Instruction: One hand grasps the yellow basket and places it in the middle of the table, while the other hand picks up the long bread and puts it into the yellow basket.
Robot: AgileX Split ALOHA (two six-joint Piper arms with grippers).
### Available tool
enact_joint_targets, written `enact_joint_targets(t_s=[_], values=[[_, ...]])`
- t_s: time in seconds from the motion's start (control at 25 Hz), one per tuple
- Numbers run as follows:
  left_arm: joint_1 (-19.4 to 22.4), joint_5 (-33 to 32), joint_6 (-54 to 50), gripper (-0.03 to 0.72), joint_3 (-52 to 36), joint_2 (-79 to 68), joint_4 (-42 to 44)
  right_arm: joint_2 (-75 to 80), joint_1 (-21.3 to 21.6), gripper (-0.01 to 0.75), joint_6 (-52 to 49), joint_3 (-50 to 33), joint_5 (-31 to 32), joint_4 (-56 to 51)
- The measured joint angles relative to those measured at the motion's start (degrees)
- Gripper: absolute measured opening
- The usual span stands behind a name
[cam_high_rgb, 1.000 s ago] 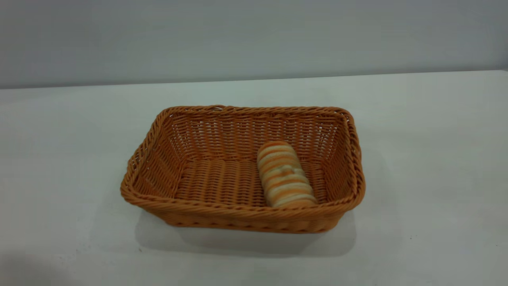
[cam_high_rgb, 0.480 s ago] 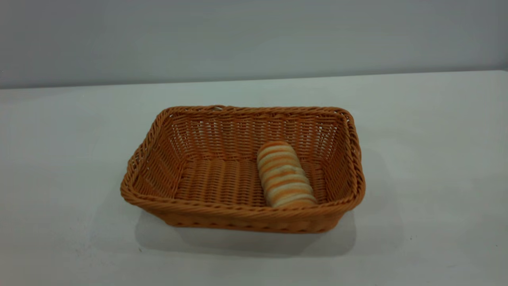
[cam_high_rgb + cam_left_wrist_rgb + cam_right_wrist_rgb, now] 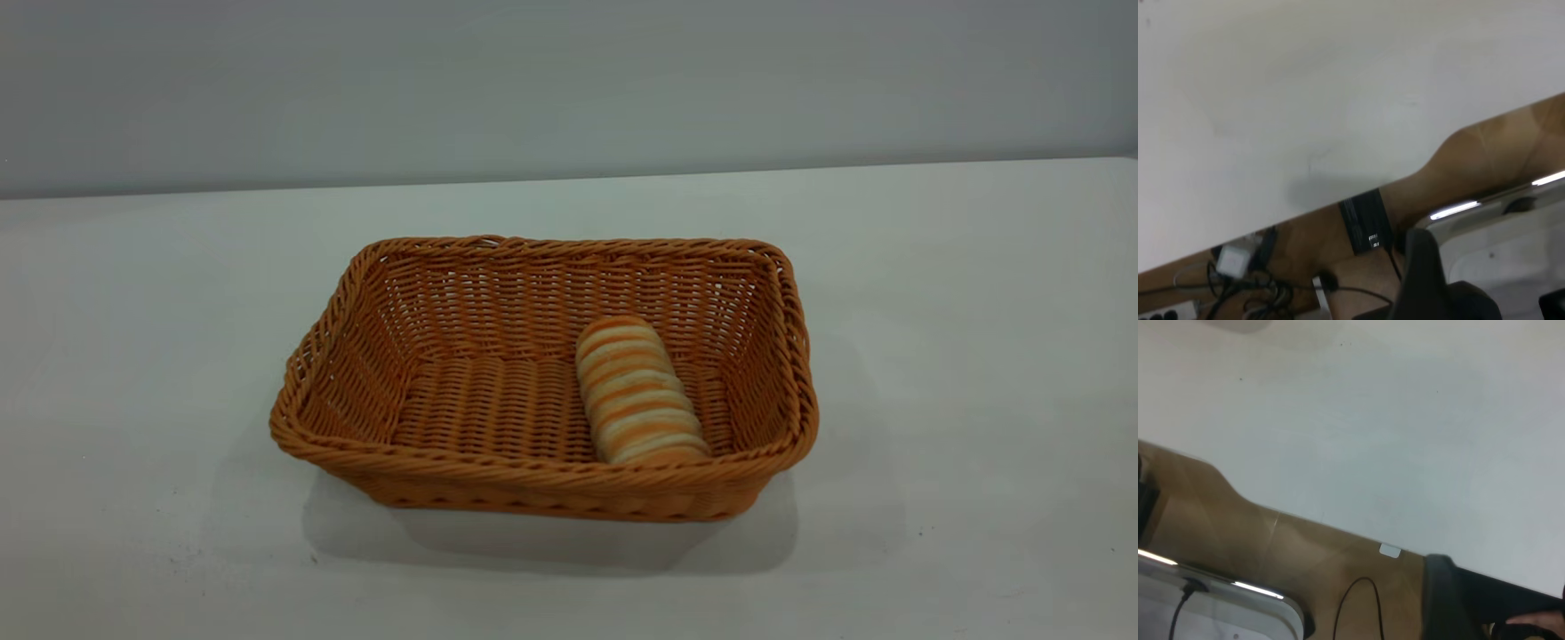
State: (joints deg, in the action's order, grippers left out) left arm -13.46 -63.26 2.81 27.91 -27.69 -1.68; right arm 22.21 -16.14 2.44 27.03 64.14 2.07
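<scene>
The yellow basket (image 3: 542, 484) stands in the middle of the white table (image 3: 960, 293). The long bread (image 3: 636, 391) lies inside it on the right half of the floor, pointing front to back. No gripper shows in the exterior view. In the left wrist view my left gripper (image 3: 1490, 293) is open and empty, back over the table's edge (image 3: 1338, 200) and away from the basket. In the right wrist view only part of my right gripper (image 3: 1451, 600) shows, also back at the table's edge (image 3: 1338, 523). Neither wrist view shows the basket or the bread.
Beyond the table's edge the left wrist view shows a brown floor (image 3: 1485, 157), cables (image 3: 1245, 287) and a black box (image 3: 1366, 220). The right wrist view shows brown floor (image 3: 1238, 533) and a thin cable (image 3: 1358, 600).
A faint shadow at the table's front left corner has gone. The basket and the bread have not moved.
</scene>
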Motion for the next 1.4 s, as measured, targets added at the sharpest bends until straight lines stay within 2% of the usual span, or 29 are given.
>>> enact_joint_targets(t_s=[0.16, 0.4, 0.52, 0.6, 0.8, 0.92, 1.12, 1.4], values=[[0.0, -0.1, 0.1, 0.584, 0.0, 1.8, 0.0, -1.3, 0.8, 0.413, 0.0, 0.0, 0.0, -0.3], [0.0, -0.1, 0.2, 0.584, 0.0, 4.2, 0.0, -10.2, 11.9, 0.37, 0.0, 0.0, 0.1, -1.3], [0.1, -0.2, 0.2, 0.584, 0.0, 5.8, 0.0, -17.3, 14.9, 0.351, 0.0, 0.0, 0.1, -1.3], [1.7, -0.3, 0.3, 0.584, 0.0, 6.8, 0.0, -21.5, 15.2, 0.34, 0.0, 0.0, 0.4, -1.3], [10.6, -0.3, 0.3, 0.584, 0.0, 13.1, -0.1, -23.1, 15.2, 0.305, 0.0, 0.0, 0.7, -1.3], [13.3, -0.7, 0.3, 0.584, 0.0, 19.2, -0.1, -23.1, 15.2, 0.282, 0.0, 0.0, 0.7, -1.3], [13.9, -1.5, 0.3, 0.584, 0.0, 28.4, -0.1, -23.2, 15.2, 0.24, 0.0, 0.0, 0.7, -1.3], [13.9, -1.9, 0.3, 0.584, 0.0, 28.9, -0.1, -23.2, 15.2, 0.236, 0.0, 0.0, 0.7, -1.3]])
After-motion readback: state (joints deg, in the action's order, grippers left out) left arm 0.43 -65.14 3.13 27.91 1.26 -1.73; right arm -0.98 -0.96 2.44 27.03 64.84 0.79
